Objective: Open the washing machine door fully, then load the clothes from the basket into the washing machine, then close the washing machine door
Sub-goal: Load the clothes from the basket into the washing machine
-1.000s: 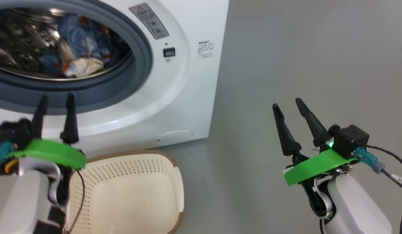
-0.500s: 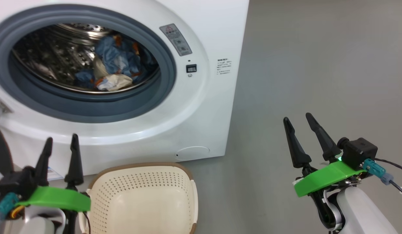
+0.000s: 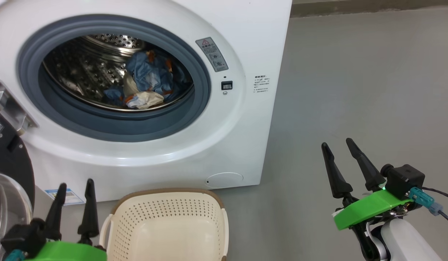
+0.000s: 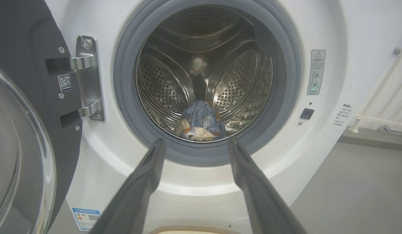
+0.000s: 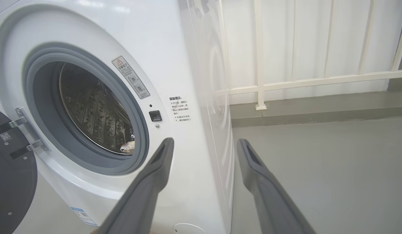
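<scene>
Grey floor (image 3: 354,90); washing machine door (image 3: 8,163) swung open, clothes (image 3: 147,85) in drum (image 3: 82,72). Jaws wide on left gripper (image 3: 76,183) and right gripper (image 3: 336,142), both holding nothing, touching nothing.

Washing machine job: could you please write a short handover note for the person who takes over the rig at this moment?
Left gripper: open, empty, low beside the basket.
Right gripper: open, empty, over the floor to the right of the washing machine.
Things: the clothes lie in the drum; the basket, on the floor before the machine, looks empty where it shows; the washing machine door stands open at the left.
Done: door opened, clothes loaded.
Left: close the door.
</scene>
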You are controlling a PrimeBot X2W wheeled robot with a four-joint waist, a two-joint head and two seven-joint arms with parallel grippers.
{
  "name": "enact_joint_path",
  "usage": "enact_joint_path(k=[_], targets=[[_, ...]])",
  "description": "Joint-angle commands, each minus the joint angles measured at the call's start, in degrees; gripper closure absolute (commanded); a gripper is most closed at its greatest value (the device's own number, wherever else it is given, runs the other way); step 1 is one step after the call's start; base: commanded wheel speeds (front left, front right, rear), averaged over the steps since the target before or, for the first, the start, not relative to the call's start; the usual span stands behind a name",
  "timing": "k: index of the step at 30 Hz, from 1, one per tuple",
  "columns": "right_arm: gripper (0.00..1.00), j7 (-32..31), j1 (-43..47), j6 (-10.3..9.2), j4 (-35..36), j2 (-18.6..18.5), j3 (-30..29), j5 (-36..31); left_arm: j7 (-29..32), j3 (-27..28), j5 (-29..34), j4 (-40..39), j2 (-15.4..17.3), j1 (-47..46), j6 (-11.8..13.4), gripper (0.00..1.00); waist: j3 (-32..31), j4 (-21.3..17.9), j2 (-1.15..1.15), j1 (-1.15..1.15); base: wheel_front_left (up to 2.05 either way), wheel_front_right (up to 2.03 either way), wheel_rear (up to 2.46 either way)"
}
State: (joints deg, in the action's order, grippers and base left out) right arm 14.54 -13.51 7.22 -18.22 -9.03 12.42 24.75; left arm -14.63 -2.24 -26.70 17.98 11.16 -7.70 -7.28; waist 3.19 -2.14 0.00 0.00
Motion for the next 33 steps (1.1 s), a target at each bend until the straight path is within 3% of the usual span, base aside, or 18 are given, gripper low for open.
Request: enact_joint_path(k=[1,33], targets=[[0.00,0.5,-0.1,0.26,1.4,-0.5,0.7,0.4,-0.4,1.6,-0.5,-1.9,1.5,-0.4,-0.1,0.00,-0.1,0.0,0.00,0.00,0.00,0.00,0.00],[0.00,0.5,-0.3,0.26,0.9,-1.1,1.4,0.9,-0.4,2.1,2.7,-3.3,0.8,0.4,-0.2,0.00,-0.1,-0.3,0.00,0.00,0.00,0.00,0.00]])
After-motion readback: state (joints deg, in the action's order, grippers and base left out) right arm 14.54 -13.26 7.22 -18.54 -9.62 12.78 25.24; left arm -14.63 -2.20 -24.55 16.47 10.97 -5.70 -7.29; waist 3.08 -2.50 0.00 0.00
